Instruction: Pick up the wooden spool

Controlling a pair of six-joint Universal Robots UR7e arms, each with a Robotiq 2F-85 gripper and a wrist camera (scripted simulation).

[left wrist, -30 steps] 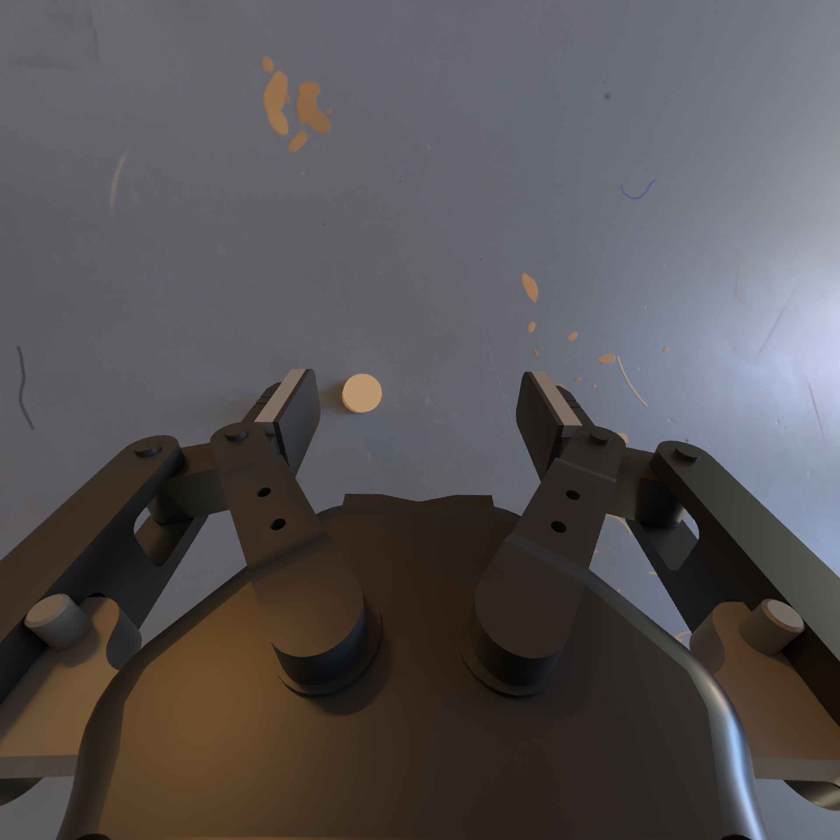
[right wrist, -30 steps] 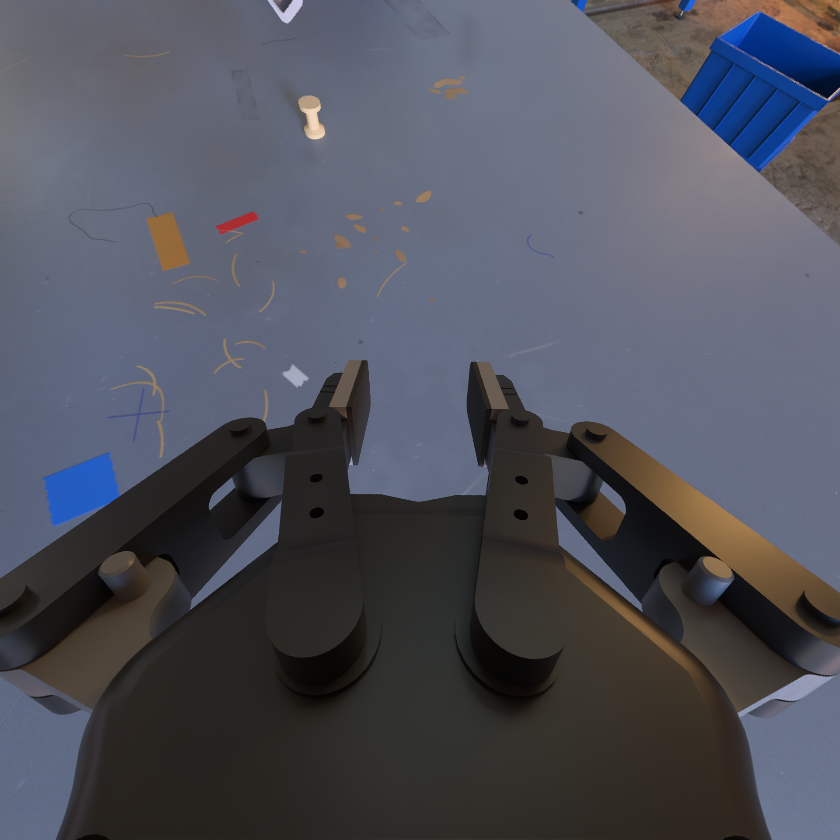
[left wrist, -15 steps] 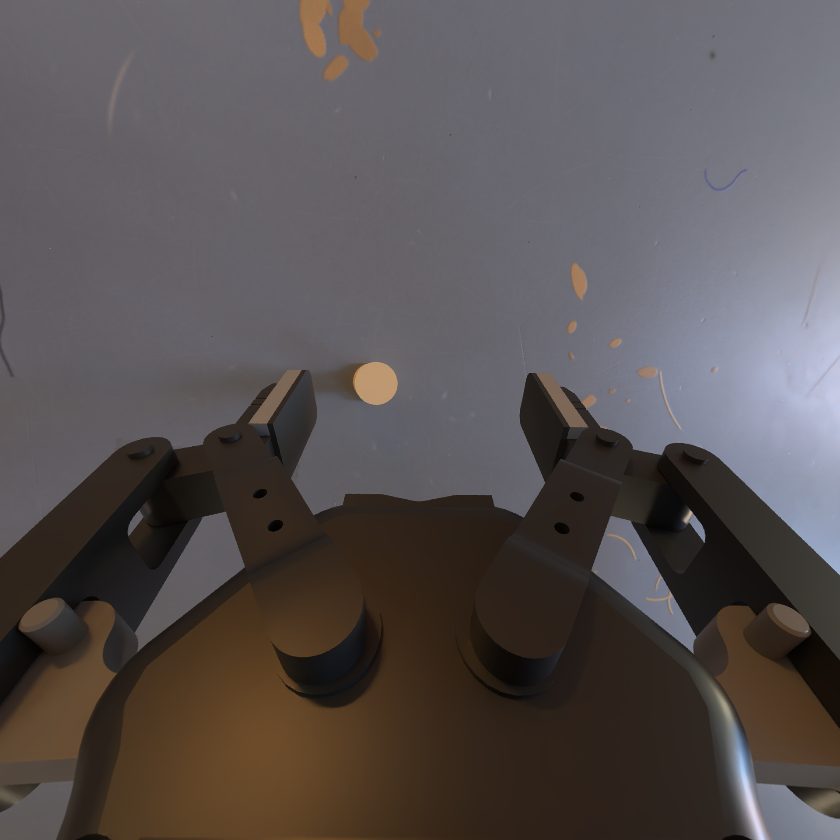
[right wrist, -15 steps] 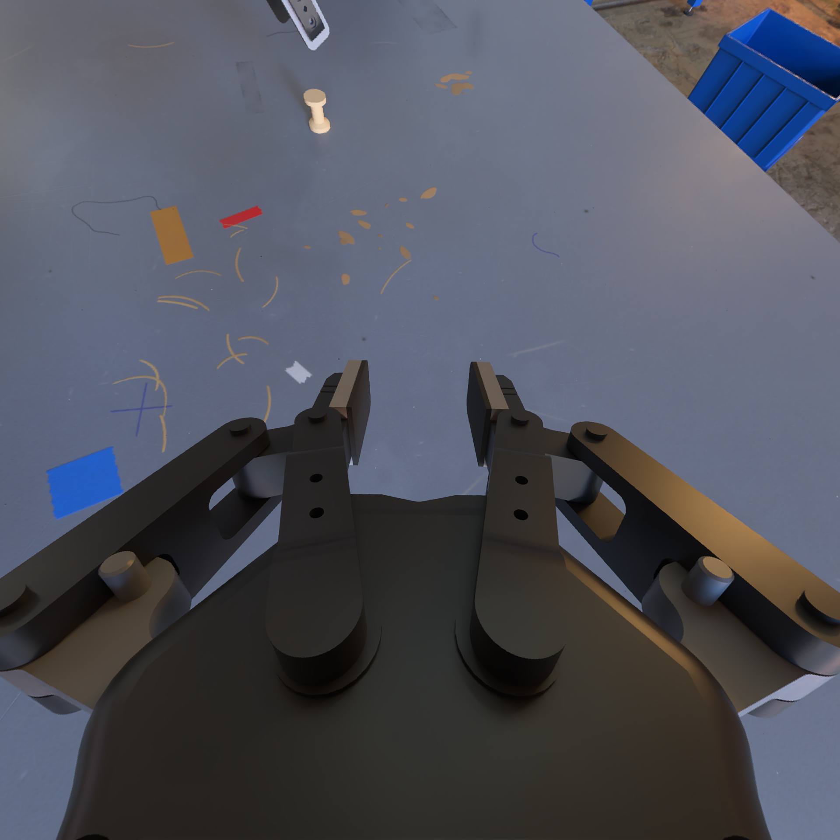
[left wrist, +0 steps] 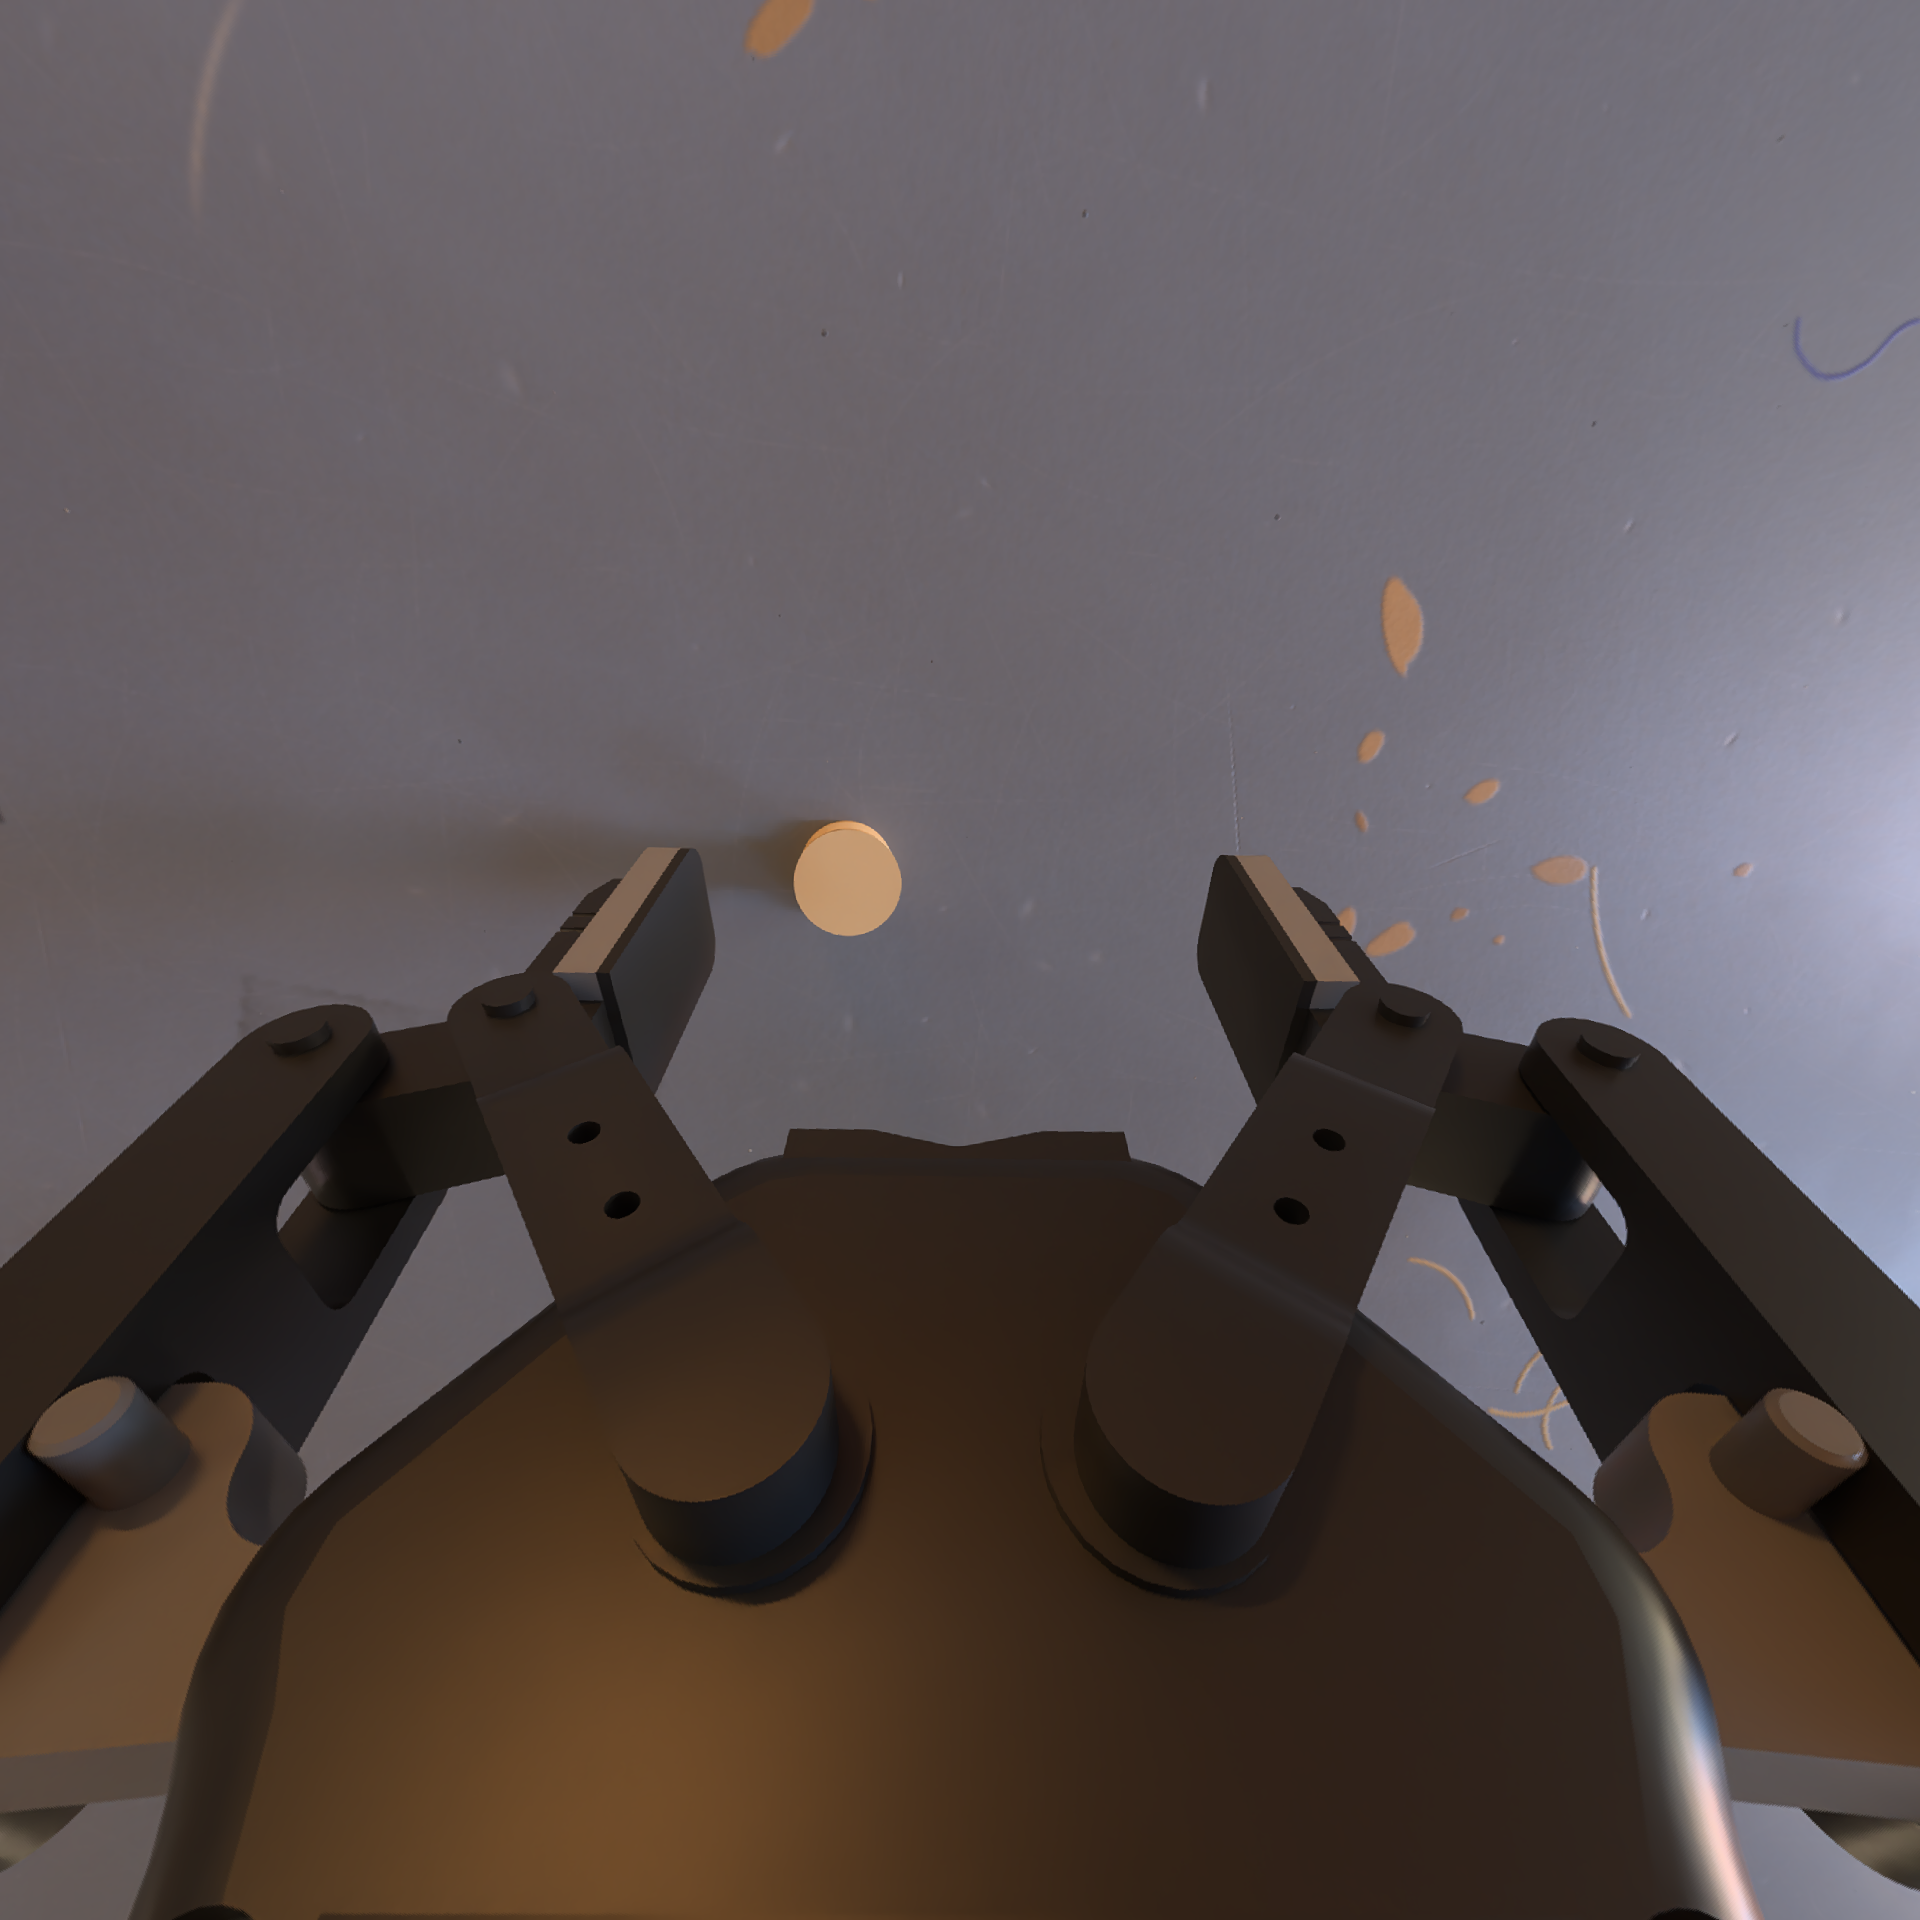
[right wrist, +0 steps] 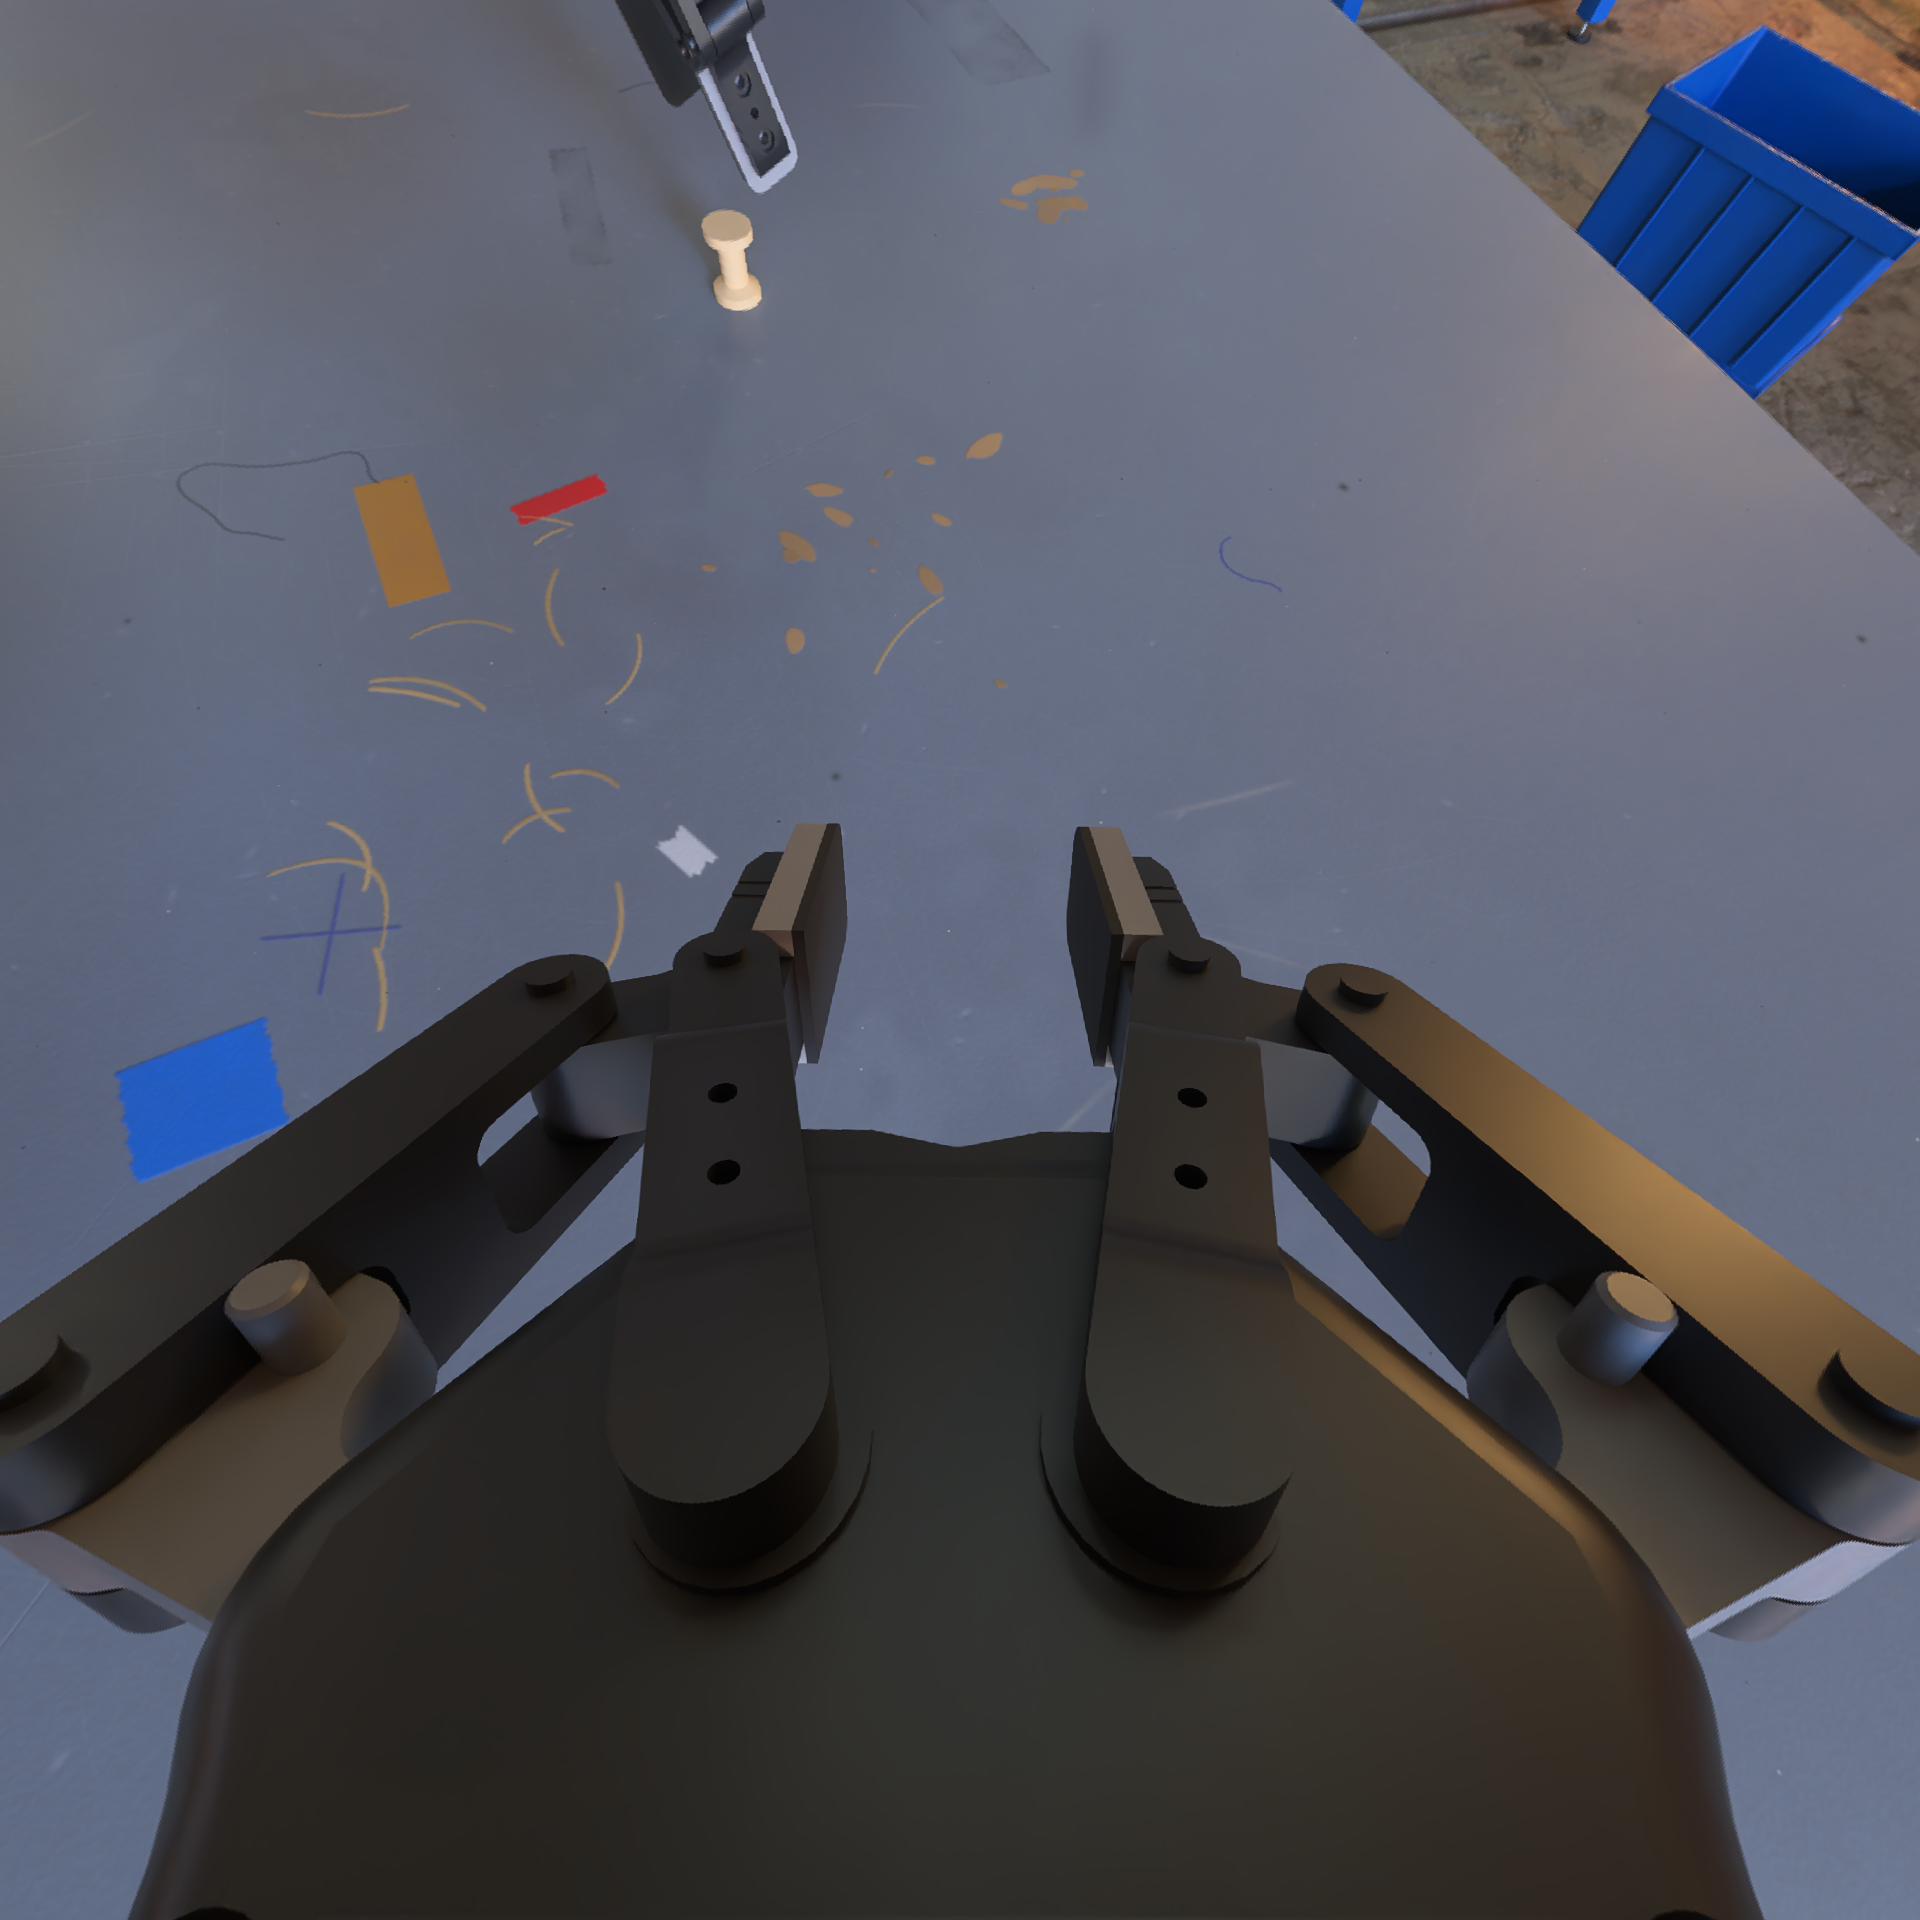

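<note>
Wooden spool upright on grey bench, seen top-down in left wrist view, inside the wide-spread left end effector, nearer the 9 o'clock finger, not touched. Right wrist view: spool at 11 o'clock far off, left end effector above it; right end effector partly spread, holding nothing. Blue bin at 1 o'clock.

wooden spool standing alone, bare table all around
</note>
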